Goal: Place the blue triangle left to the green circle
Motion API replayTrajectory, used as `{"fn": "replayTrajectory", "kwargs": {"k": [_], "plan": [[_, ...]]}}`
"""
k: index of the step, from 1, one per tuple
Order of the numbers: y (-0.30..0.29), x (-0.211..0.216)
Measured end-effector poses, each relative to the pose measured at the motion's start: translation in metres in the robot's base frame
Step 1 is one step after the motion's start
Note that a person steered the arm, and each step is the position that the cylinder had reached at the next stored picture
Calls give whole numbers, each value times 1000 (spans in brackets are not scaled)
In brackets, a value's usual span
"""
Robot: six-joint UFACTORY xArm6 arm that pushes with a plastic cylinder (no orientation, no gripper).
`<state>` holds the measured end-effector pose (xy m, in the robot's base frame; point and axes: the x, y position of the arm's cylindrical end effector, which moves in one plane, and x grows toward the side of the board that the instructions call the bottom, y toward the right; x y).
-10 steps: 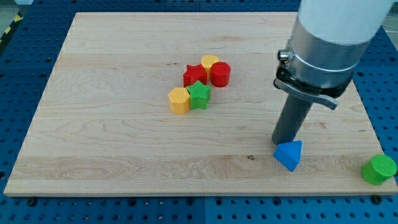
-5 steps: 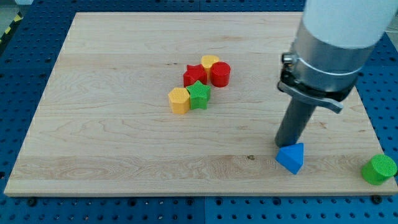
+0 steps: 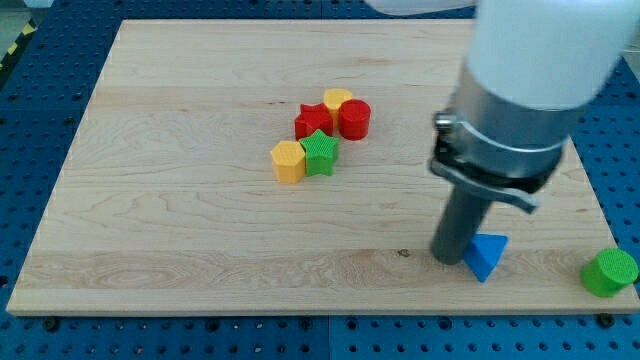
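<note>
My tip is touching the blue triangle's left side; it should keep pushing rightward toward the green circle, stopping short.

We see my tip touching the left side of the blue triangle near the bottom right of the wooden board, the green circle well apart at the right edge, and red, yellow and green blocks clustered near the middle.
</note>
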<state>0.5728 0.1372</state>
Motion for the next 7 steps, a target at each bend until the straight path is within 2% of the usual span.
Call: {"fn": "replayTrajectory", "kwargs": {"k": [1,5,7], "plan": [[38,0],[53,-9],[82,-5]]}}
